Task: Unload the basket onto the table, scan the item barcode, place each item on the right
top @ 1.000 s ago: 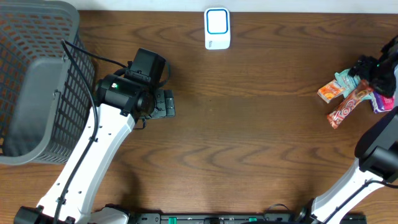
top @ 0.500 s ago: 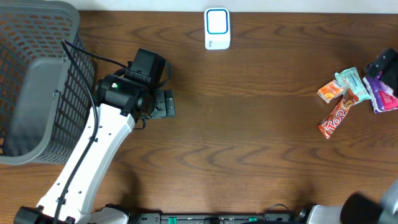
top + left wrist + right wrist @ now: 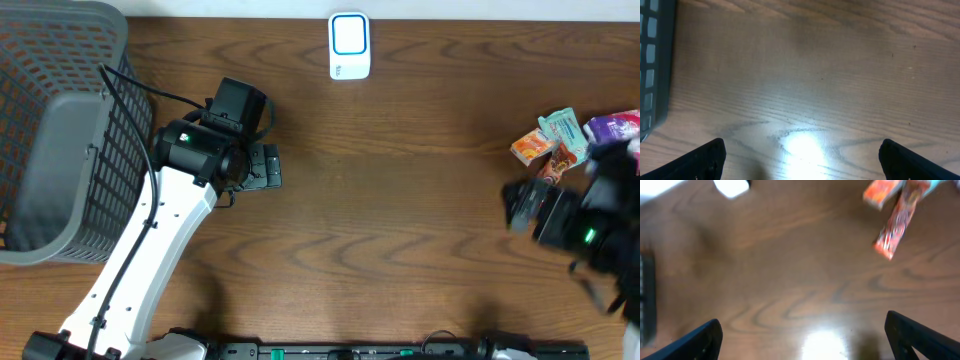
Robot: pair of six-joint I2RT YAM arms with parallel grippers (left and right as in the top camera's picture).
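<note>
Currently the long red-and-orange snack bar (image 3: 895, 225) lies flat near the right edge of the brown wooden table (image 3: 400, 220). It sits in a loose cluster with a small orange packet (image 3: 530, 148), a teal packet (image 3: 560, 125) and a purple packet (image 3: 612, 127). From overhead the blurred right arm covers most of the bar. The right gripper (image 3: 802, 325) hangs above bare wood short of the cluster, jaws spread wide, holding nothing. A white box-shaped scanner with a blue-rimmed window (image 3: 349, 45) sits at the far edge, mid-table, well apart from the snacks. The left gripper (image 3: 801, 147) hovers over bare wood beside the grey plastic mesh basket (image 3: 40, 60), fingers likewise wide and empty.
</note>
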